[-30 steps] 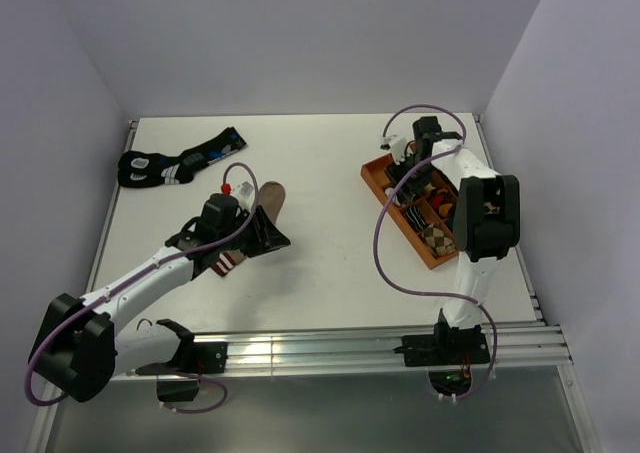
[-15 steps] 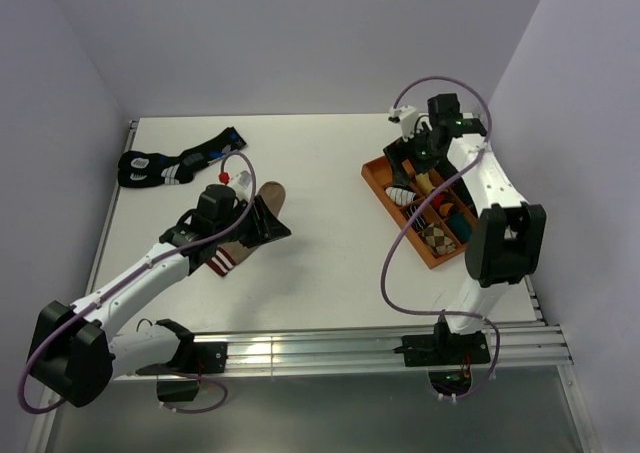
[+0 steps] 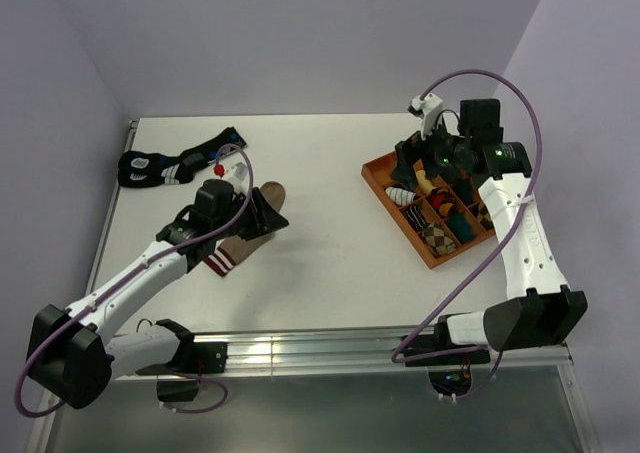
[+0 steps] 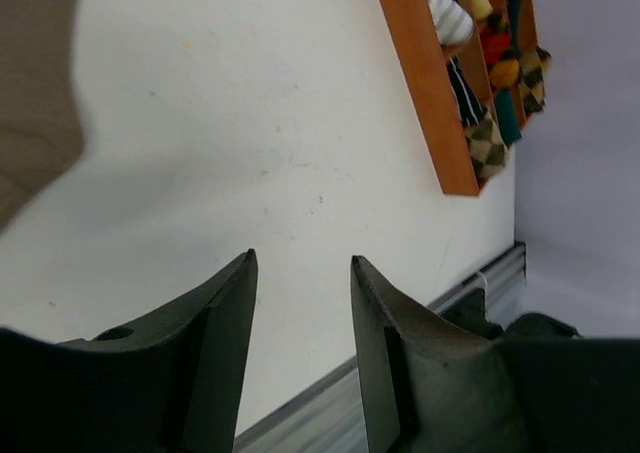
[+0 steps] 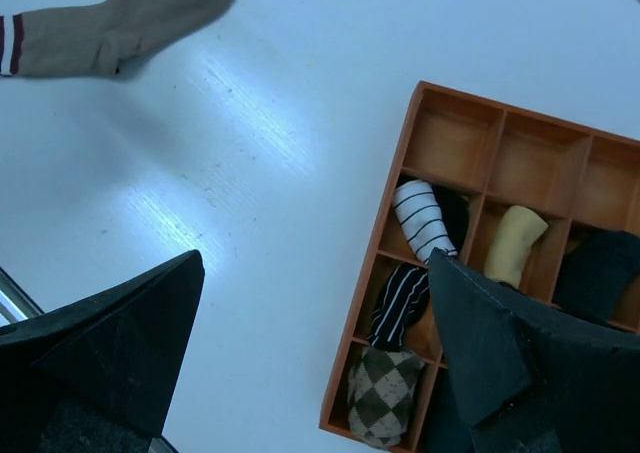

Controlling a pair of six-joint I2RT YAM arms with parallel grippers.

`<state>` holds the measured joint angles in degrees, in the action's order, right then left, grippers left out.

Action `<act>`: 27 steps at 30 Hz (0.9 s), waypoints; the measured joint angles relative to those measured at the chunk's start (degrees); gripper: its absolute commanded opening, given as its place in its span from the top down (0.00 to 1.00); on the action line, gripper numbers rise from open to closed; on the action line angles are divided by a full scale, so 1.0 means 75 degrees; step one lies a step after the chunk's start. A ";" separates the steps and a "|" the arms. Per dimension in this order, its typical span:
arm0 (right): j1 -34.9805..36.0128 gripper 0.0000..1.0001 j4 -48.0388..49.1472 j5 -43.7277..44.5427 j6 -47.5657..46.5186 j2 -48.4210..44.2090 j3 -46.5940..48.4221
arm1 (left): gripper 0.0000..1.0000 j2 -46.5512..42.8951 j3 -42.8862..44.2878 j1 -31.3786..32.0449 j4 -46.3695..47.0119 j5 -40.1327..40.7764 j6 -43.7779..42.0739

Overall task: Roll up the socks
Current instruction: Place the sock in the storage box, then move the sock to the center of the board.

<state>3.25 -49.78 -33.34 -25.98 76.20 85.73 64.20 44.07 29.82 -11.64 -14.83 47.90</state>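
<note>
While the left jaws hover slightly apart over the tan-brown sock (image 3: 272,193) at nine o'clock, the right jaws gape empty above the orange compartment tray (image 3: 372,173) at three o'clock.

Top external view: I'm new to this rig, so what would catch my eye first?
The orange divided tray at the right, holding bright rolled sock bundles, with the right hand open above it. Next, the tan sock lying flat left of centre by the open left hand, and black socks in the far left corner.
</note>
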 measured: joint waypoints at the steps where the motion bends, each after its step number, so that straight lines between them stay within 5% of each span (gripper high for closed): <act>1: 0.0012 0.00 0.0003 -0.0064 0.0015 -0.0006 -0.0067 | 0.52 -0.0017 -0.0009 -0.0003 -0.0020 0.0219 0.0032; 7: 0.1472 0.02 0.0458 0.0842 0.0516 0.0463 -0.0740 | 0.52 -0.0740 -0.0493 -0.0662 -0.0251 0.1317 0.0551; 16: 0.4969 0.27 0.1999 0.2294 0.1845 0.2538 -0.0460 | 0.53 -0.1941 0.0644 -0.2576 -0.1626 0.2291 0.0571; 21: 0.6271 0.42 0.2891 0.3016 0.2363 0.3829 -0.0207 | 0.53 -0.2250 0.1801 -0.2704 -0.1778 0.2506 0.0571; 27: 0.7402 0.46 0.3724 0.3515 0.2739 0.4992 0.0114 | 0.53 -0.2480 0.2261 -0.2704 -0.2165 0.2506 0.0571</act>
<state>58.76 -21.85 -6.98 -5.43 113.65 86.59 45.60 61.04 9.54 -27.88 3.97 52.18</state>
